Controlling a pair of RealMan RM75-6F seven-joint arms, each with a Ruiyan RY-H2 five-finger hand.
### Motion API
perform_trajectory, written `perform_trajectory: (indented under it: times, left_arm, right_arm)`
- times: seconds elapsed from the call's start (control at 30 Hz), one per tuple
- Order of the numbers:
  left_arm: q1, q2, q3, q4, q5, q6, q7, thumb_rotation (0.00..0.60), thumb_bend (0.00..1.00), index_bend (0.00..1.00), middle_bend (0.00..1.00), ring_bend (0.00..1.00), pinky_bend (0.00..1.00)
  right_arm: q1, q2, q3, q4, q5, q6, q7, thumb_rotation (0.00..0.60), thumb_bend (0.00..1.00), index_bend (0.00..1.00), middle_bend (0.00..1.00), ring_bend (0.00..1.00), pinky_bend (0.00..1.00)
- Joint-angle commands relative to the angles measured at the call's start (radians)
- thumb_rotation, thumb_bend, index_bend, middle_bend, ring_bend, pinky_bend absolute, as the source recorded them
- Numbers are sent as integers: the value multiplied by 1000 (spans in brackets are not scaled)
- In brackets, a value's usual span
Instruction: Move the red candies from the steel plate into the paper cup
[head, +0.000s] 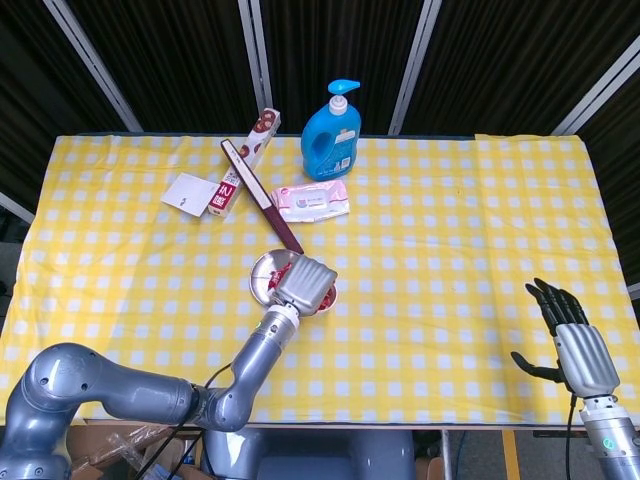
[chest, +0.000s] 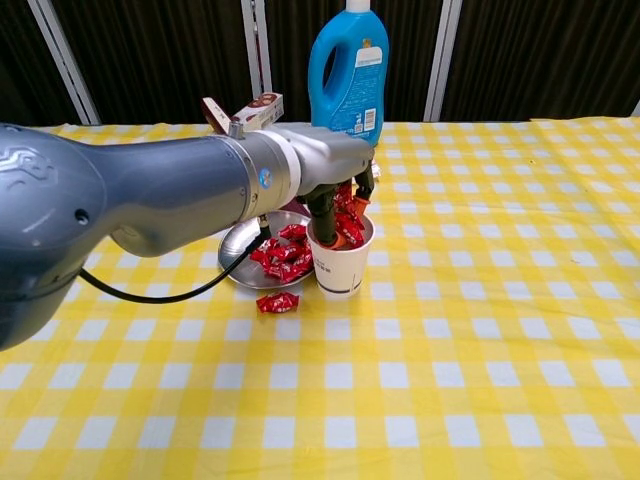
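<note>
Overhead, the left hand (head: 306, 284) is hovering over the cup (head: 327, 298), hiding nearly all of it, while the steel plate (head: 262, 276) is showing just beside it to the left with a little red inside. From this view I cannot tell what the fingers are holding. The right hand (head: 574, 340) is idling well apart near the tabletop's (head: 450, 230) right edge, fingers spread and holding nothing. A blue bottle (head: 331, 132), a wipes pack (head: 311, 200) and a long dark stick (head: 260, 194) are lying farther back. From the chest camera, the left hand (chest: 335, 190) is reaching down over the cup (chest: 340, 262), its fingers (chest: 322, 212) pinching red candies (chest: 347, 218) right at the cup's mouth. More candies (chest: 283, 250) are sitting in the plate (chest: 238, 252), touching the cup's left side, and one stray candy (chest: 277, 302) is lying on the tabletop just in front of the plate. The step in hand appears to be the drop: candies are poised over the cup but not yet released. The next move probably calls for opening the fingers squarely above the opening so nothing is spilling over the rim, then lifting without nudging the light cup, and going back to the plate for the rest.
</note>
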Motion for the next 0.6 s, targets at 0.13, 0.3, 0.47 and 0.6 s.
perform_trajectory:
  times: [0.13,0.3,0.47,0.6]
  left_arm:
    - [-5,-17,-1,27,2,-4,-11,600,331,491,597,833,904]
    - [-8,-15,-6,32,16,1,-18,600,318,472,585,833,904]
    - [-6,-6,-5,24,19,4,-21,600,305,436,569,833,904]
    - [-3,1,-6,17,19,7,-24,600,305,424,578,833,904]
  right_arm:
    - [1,0,0,-1,-1,-1,0,600,277,0,0,0,0]
    - [1,0,0,-1,0,-1,1,600,277,0,0,0,0]
    - [1,0,0,0,-2,1,2,600,277,0,0,0,0]
    - [-2,-4,2,2,-9,13,9,600,277,0,0,0,0]
